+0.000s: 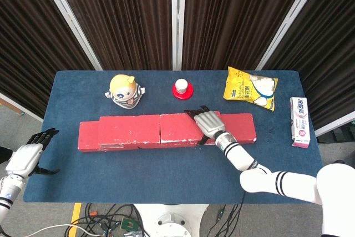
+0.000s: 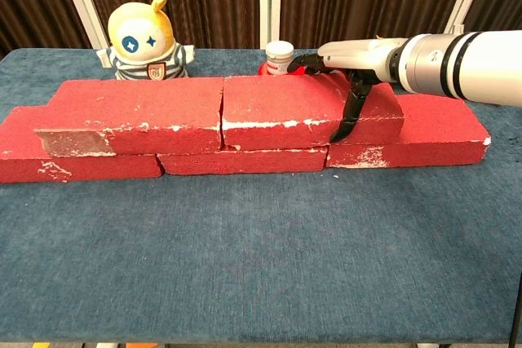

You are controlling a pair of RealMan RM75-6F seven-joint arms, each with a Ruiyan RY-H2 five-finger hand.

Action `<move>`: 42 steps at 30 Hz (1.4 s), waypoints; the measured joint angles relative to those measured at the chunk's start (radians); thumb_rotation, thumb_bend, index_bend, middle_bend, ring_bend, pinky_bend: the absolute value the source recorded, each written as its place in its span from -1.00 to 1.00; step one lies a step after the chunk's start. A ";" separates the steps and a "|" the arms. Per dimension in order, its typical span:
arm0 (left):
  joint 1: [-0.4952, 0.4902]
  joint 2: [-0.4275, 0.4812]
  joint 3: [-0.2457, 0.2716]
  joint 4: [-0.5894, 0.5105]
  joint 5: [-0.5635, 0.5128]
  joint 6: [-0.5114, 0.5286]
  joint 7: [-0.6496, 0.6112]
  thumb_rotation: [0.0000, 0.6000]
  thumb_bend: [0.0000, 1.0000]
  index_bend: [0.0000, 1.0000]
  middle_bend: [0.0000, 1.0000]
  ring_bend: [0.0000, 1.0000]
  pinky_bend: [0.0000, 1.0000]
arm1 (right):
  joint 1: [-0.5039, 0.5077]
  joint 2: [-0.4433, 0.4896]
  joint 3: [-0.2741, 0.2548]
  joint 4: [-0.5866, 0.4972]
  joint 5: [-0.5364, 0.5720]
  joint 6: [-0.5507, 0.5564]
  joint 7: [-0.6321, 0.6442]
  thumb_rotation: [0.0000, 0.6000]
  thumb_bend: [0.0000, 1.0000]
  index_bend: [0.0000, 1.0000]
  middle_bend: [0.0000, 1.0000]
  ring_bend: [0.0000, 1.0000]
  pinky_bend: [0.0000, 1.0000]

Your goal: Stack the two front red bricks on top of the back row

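Two red bricks lie end to end on top of the bottom row of red bricks (image 2: 245,160). The left top brick (image 2: 134,113) (image 1: 128,130) touches the right top brick (image 2: 306,110) (image 1: 180,128). My right hand (image 1: 207,124) (image 2: 347,67) grips the right top brick at its right end, palm on top, thumb down its front face. My left hand (image 1: 26,156) hangs open off the table's left edge, holding nothing.
Behind the bricks stand a yellow plush toy (image 1: 125,90) (image 2: 145,38) and a white jar on a red lid (image 1: 181,88) (image 2: 279,56). A yellow snack bag (image 1: 250,87) and a white toothpaste box (image 1: 299,121) lie at the back right. The blue cloth (image 2: 261,258) spreads in front.
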 measured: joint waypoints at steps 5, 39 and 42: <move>0.000 0.002 -0.001 -0.001 0.000 0.000 -0.001 1.00 -1.00 -1.00 -1.00 -1.00 -1.00 | 0.003 0.000 -0.003 0.002 0.010 -0.002 -0.005 1.00 -0.81 -1.00 -0.67 -0.66 -1.00; 0.004 0.005 -0.009 -0.007 -0.005 0.011 0.004 1.00 -1.00 -1.00 -1.00 -1.00 -1.00 | -0.021 0.113 0.011 -0.142 -0.034 0.050 0.035 1.00 -1.00 -1.00 -1.00 -1.00 -1.00; 0.005 -0.001 -0.011 -0.007 -0.007 0.018 0.020 1.00 -1.00 -1.00 -1.00 -1.00 -1.00 | -0.044 0.158 0.013 -0.183 -0.059 0.079 0.046 1.00 -1.00 -1.00 -1.00 -1.00 -1.00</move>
